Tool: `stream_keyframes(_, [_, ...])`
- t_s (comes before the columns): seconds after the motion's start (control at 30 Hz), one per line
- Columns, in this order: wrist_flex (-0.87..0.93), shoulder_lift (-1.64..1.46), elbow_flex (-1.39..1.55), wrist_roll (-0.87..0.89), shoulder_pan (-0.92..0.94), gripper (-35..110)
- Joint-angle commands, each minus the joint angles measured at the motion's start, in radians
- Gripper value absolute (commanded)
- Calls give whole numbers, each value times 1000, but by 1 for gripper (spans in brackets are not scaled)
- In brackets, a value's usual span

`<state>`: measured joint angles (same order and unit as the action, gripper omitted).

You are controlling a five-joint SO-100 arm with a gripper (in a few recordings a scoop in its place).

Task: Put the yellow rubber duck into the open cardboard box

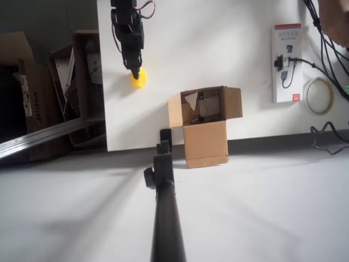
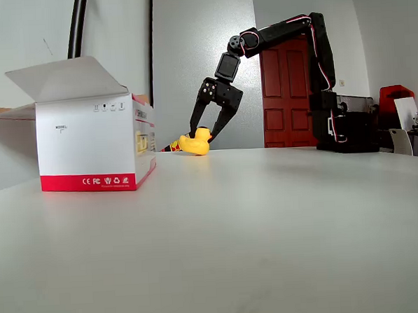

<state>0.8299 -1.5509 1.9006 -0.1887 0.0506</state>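
- Fingers (image 2: 202,134) sit closed around the duck (image 2: 195,143), already clamped.
- Best to lift clear of the desk (image 1: 218,43), then cross to the box (image 1: 204,117).

The arm (image 2: 287,33) is black throughout, built of blocky servo housings joined by flat bracket links. Thin red, white and black wires loop along its outer side and curl at the joints. The gripper (image 2: 203,131) has two slim, tapering black fingers.
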Motion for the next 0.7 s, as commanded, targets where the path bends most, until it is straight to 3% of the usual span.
stream_keyframes(0.0, [14,-98,-35,8,-5,5])
stream_keyframes(0.37, [238,-285,-224,40,-80,4])
stream_keyframes(0.67, [239,-176,-456,52,-225,4])
